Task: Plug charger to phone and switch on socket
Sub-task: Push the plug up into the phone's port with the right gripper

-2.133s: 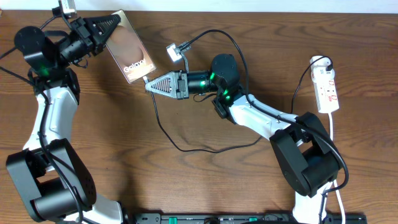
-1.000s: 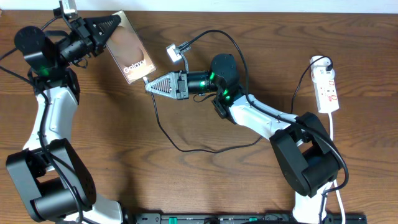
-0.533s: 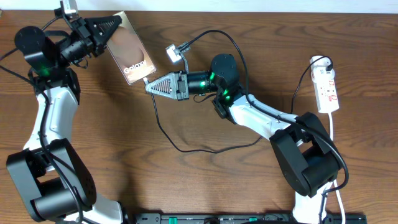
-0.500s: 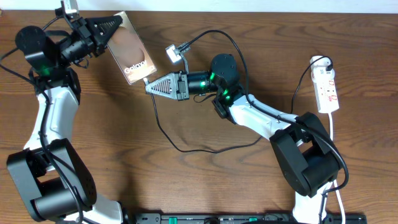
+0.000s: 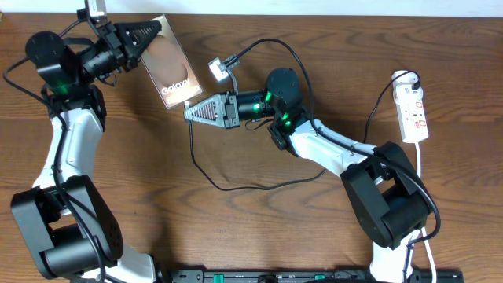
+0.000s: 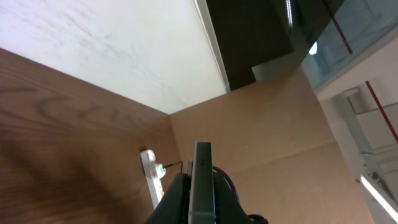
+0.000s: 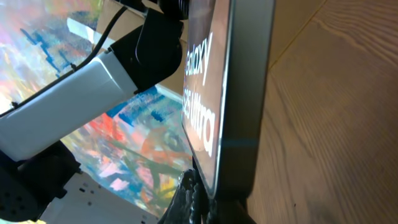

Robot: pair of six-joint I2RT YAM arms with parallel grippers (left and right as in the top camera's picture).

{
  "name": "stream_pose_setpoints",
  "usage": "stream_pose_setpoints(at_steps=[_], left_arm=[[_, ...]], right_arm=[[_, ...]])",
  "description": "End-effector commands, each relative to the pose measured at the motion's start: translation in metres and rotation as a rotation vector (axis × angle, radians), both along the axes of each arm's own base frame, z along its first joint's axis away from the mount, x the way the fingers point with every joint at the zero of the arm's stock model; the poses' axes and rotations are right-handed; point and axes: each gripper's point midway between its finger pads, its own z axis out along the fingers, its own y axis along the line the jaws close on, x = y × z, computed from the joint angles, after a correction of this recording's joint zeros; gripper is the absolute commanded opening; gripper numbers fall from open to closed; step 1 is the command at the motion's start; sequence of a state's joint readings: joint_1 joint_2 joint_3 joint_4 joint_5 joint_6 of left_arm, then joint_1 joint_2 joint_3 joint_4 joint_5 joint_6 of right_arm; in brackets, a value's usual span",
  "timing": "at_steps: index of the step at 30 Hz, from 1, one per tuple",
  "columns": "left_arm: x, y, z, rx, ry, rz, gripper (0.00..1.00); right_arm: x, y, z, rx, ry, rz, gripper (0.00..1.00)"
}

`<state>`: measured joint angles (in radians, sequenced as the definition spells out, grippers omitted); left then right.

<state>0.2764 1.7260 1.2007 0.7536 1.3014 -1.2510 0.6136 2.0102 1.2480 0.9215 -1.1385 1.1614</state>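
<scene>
My left gripper [image 5: 149, 35] is shut on the top end of the phone [image 5: 171, 67] and holds it tilted above the table at the back left. The phone's grey-brown face shows white lettering. In the left wrist view the phone [image 6: 202, 180] stands edge-on between the fingers [image 6: 200, 208]. My right gripper [image 5: 189, 112] is shut on the charger's plug tip, right at the phone's lower edge. In the right wrist view the phone [image 7: 202, 93] fills the frame above the fingers [image 7: 205, 200]; the tip itself is hidden. The black charger cable [image 5: 228, 187] loops across the table. The white socket strip [image 5: 414, 110] lies at the far right.
A small white wrist camera sits behind the right gripper. The strip's white cord runs down the table's right edge. The strip also shows in the left wrist view [image 6: 153, 184]. A black rail lines the front edge.
My left arm has shifted the phone slightly to the right, closer to the right gripper. The right gripper has barely moved.
</scene>
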Motion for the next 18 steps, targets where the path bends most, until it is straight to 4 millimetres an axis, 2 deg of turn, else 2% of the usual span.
stream_pose_setpoints(at_steps=[1, 4, 9, 18], left_arm=[[-0.019, -0.016, 0.003, 0.021, -0.015, -0.116, 0.07], [-0.023, -0.018, 0.002, 0.029, -0.02, -0.141, 0.08], [-0.029, -0.021, 0.001, 0.042, -0.032, -0.18, 0.07], [-0.035, -0.024, 0.0, 0.062, -0.058, -0.22, 0.07]], right_arm=[[0.012, 0.0, 0.002, 0.012, -0.018, -0.056, 0.01], [0.011, 0.0, 0.0, 0.006, -0.024, -0.048, 0.01], [0.015, -0.003, -0.015, -0.046, 0.027, -0.054, 0.01], [0.017, -0.005, -0.015, -0.045, 0.026, -0.052, 0.01]])
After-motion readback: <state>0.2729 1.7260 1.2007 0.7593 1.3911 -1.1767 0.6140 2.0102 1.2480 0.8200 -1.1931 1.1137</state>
